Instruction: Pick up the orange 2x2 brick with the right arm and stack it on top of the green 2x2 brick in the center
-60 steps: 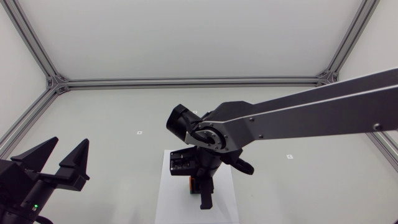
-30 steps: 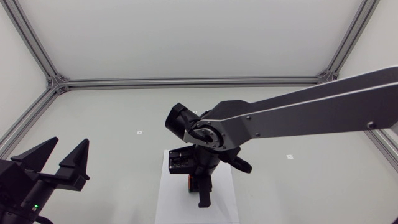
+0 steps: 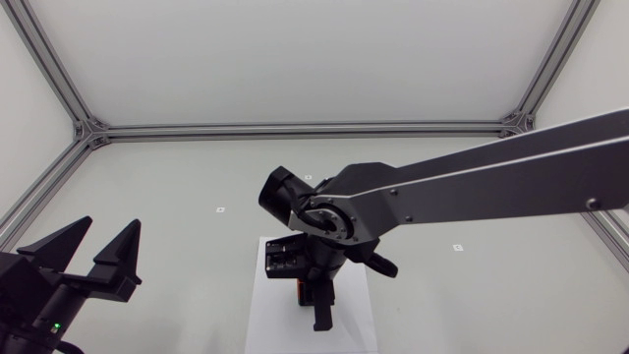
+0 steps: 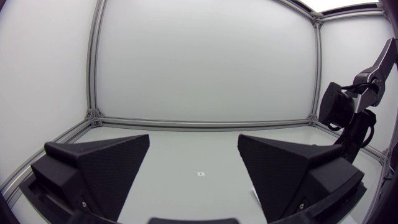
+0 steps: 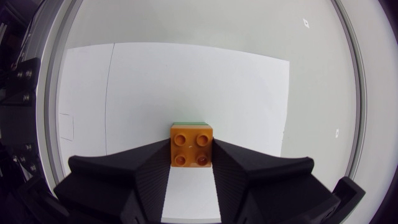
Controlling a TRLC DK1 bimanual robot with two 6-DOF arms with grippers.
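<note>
1. Grip comes first: the right arm's matte black wedge-fingered gripper [image 5: 191, 151] is clamped on the small orange 2x2 plastic brick [image 5: 191, 144]. One broad finger presses each side wall, and the four studs face up toward my wrist camera. Holding it by the walls leaves the hollow underside free to mate with whatever sits below.
2. Of the green 2x2 plastic brick [image 5: 189, 122], I see only a thin strip just past the orange brick's far edge in the right wrist view. From that I judge the orange brick is directly over it and nearly squared up. I cannot tell whether the two are touching or already pressed together.
3. Both bricks sit over the white paper sheet [image 3: 263, 317] at the lower centre of the head view, which marks the stacking spot on the pale grey table [image 3: 197, 177]. The long silver-grey right arm [image 3: 491, 182] enters from the right edge and turns its wrist straight down there. That way the fingers meet the stack vertically, not at a slant.
4. The left arm's black gripper [image 3: 105, 231] sits in the lower left corner of the head view with its fingers spread apart and nothing between them. It is well clear of the sheet, so it cannot get in the way of the placement.
5. As I read it, what remains is a straight downward press, then letting go. A small sideways offset could make the studs miss, or push the green brick across the paper.
</note>
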